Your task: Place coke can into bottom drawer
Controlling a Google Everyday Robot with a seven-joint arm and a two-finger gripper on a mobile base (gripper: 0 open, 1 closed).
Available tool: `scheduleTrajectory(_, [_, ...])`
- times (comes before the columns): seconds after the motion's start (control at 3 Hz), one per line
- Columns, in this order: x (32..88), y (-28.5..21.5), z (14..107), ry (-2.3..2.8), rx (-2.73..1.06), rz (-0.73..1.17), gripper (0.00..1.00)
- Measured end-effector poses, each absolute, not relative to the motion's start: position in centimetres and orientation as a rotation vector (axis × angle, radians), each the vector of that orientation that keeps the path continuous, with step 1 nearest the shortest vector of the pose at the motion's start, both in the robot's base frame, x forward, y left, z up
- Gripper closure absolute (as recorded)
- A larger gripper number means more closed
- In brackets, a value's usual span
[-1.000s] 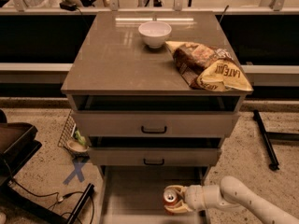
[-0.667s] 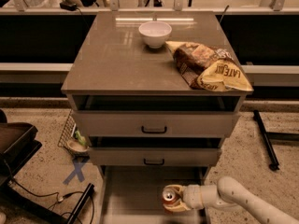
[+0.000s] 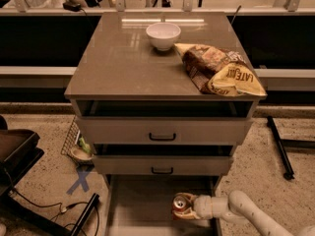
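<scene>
The coke can point(image 3: 180, 204), red-orange with a silver top, stands upright at the right side of the open bottom drawer point(image 3: 142, 205), a shallow grey-beige tray pulled out below the cabinet. My gripper point(image 3: 189, 208) reaches in from the lower right on a white arm and is shut on the can, holding it just over or on the drawer floor near the right wall.
The cabinet top point(image 3: 123, 58) carries a white bowl point(image 3: 163, 35) and a chip bag point(image 3: 221, 70) hanging over its right edge. Two upper drawers point(image 3: 162, 132) stand slightly out. A black stand point(image 3: 19, 156) and cables lie at left, a black bar point(image 3: 280, 146) at right.
The gripper and can have moved down, lower into the bottom drawer. Nothing else has moved.
</scene>
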State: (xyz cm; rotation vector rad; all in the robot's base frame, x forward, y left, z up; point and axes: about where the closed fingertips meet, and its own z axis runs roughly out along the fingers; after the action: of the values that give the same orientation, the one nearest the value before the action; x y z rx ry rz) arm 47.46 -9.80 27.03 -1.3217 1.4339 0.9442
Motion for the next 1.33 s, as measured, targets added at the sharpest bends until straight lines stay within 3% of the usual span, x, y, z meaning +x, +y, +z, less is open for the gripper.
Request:
scheduleTrajectory(0.67, [48.27, -11.65, 23.1, 1.365, -1.337, 0.916, 1.0])
scheduleTrajectory(1.33, [48.12, -11.1, 23.0, 1.361, -1.337, 0.926, 0.59])
